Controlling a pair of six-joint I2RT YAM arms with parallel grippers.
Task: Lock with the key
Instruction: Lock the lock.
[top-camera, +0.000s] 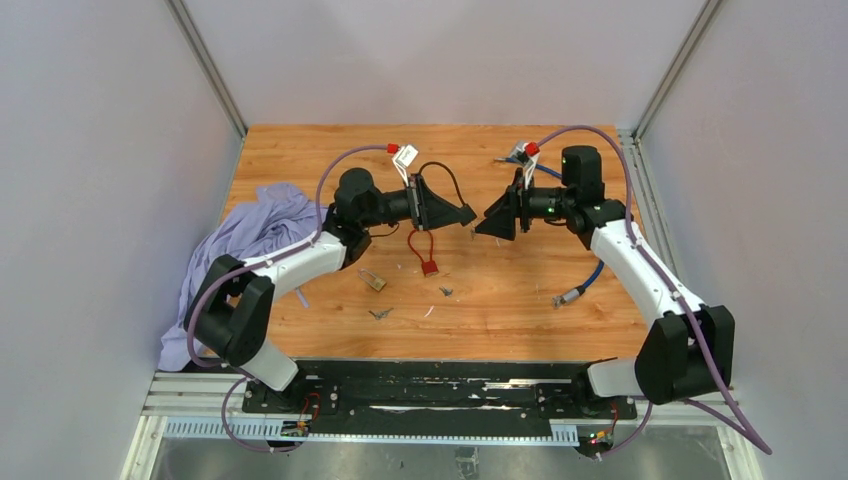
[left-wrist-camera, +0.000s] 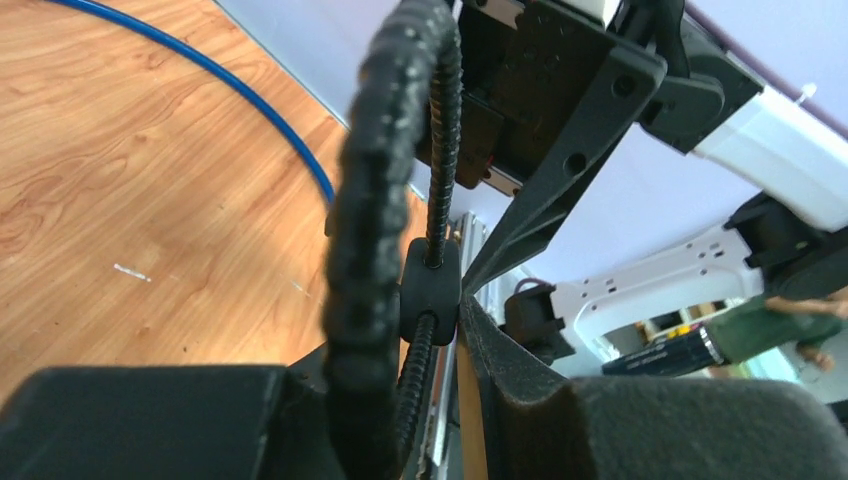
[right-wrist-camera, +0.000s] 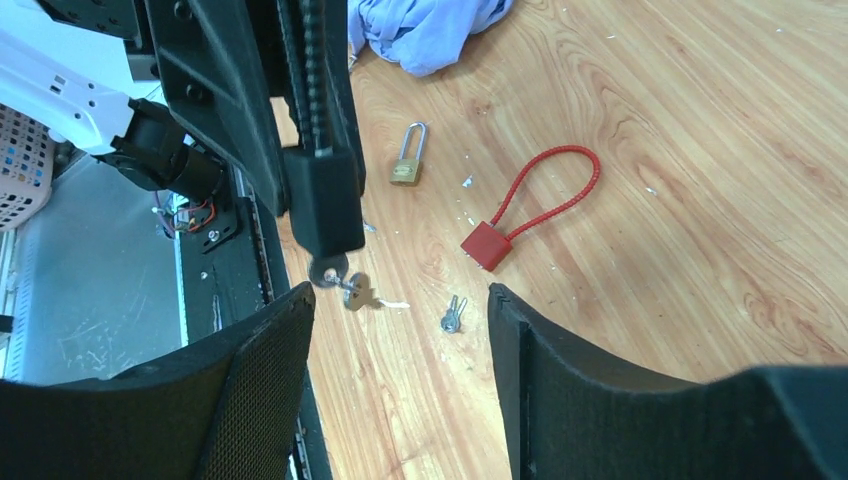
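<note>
Top view: left gripper (top-camera: 462, 214) and right gripper (top-camera: 487, 227) tip to tip above worktop (top-camera: 520, 290). Right wrist view only: left gripper clenched on black cable lock (right-wrist-camera: 322, 200), key (right-wrist-camera: 329, 271) at its underside; right gripper spread wide, empty; red cable lock (right-wrist-camera: 487, 245), brass padlock (right-wrist-camera: 405, 170) on worktop beneath

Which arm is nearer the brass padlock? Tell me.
Left. The left arm runs just left of the brass padlock; the right arm stands far across the table to its right.
</note>
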